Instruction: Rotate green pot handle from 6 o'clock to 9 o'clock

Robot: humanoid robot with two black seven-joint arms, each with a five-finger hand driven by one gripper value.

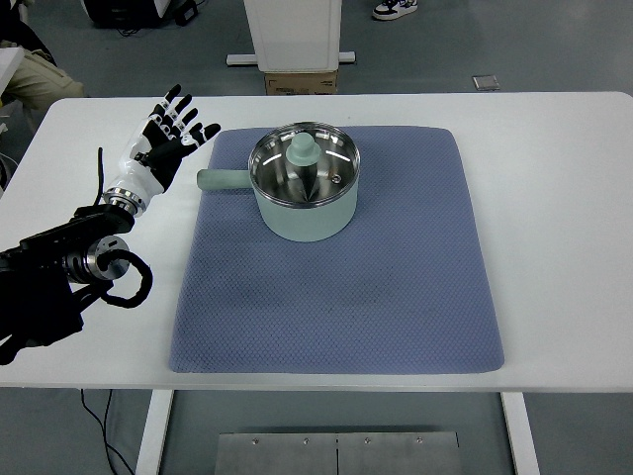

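Mat (336, 307): near table edge, pot on it.
Pot handle (224, 180): points left, toward left hand (163, 139).
Fingers: spread, empty, just beside the handle.

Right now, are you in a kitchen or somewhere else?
Probably a robot lab or test room, not a kitchen. The green pot sits on a blue mat on a plain white table, with no stove, and a cardboard box stands on the grey floor.
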